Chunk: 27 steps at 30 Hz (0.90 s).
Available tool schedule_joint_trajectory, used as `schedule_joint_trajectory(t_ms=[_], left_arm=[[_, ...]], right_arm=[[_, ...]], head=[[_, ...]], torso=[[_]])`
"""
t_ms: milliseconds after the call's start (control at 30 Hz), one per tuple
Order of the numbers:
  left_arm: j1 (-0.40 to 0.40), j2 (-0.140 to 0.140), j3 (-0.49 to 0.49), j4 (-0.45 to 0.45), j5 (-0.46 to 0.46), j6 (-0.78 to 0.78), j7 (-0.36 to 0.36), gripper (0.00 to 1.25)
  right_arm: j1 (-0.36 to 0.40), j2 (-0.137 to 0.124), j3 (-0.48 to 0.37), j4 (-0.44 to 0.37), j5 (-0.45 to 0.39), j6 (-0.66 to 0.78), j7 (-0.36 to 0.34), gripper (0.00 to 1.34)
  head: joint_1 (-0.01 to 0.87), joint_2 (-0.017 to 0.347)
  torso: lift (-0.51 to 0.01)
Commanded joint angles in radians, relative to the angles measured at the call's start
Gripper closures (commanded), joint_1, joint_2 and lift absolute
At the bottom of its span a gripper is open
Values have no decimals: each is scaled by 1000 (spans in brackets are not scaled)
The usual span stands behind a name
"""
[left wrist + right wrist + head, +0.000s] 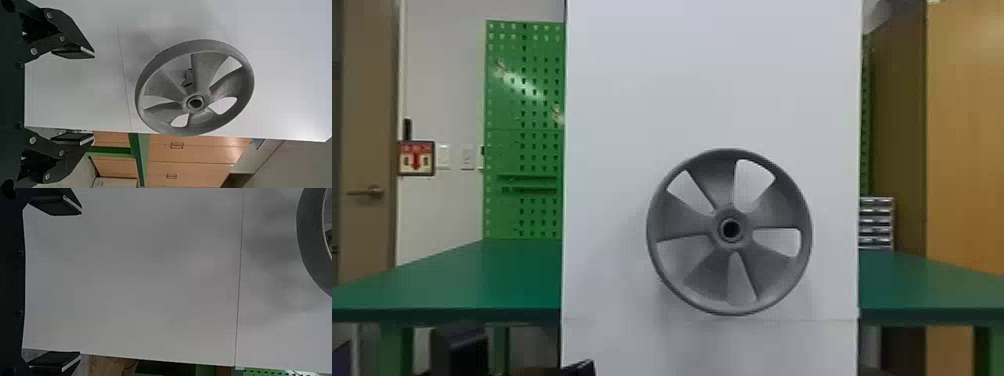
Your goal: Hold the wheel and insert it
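The right end effector (81,283) comes in from the left edge, its black fingers (56,205) wide apart at upper left and lower left. A white panel (156,286) spans the frame, a thin seam (239,278) running down it right of centre. The grey rim of the wheel (311,235) is cut off at upper right. Cardboard (105,366) and a green perforated board (266,372) show along the bottom.

got a green tabletop (457,285) out front, kinda shiny green pegboard (524,100), pale wall (442,75), brown door (368,125) off my left, little drawer unit (876,223) off my right
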State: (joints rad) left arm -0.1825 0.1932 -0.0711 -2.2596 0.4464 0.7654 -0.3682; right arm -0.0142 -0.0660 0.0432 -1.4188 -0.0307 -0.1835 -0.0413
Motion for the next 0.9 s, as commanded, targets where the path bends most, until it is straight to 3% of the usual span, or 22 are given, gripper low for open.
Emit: schedule_joint_trajectory(t_ms=[0, 867], left_arm=[[0, 0, 1, 0, 0, 0, 0, 501], [0, 2, 4, 0, 0, 0, -2, 501]], right_arm=[[-4, -2, 0, 0, 0, -1, 0, 18], [0, -3, -11, 0, -6, -1, 0, 35]], head=[[0, 9], [0, 9]], torso=[[-494], [-494]])
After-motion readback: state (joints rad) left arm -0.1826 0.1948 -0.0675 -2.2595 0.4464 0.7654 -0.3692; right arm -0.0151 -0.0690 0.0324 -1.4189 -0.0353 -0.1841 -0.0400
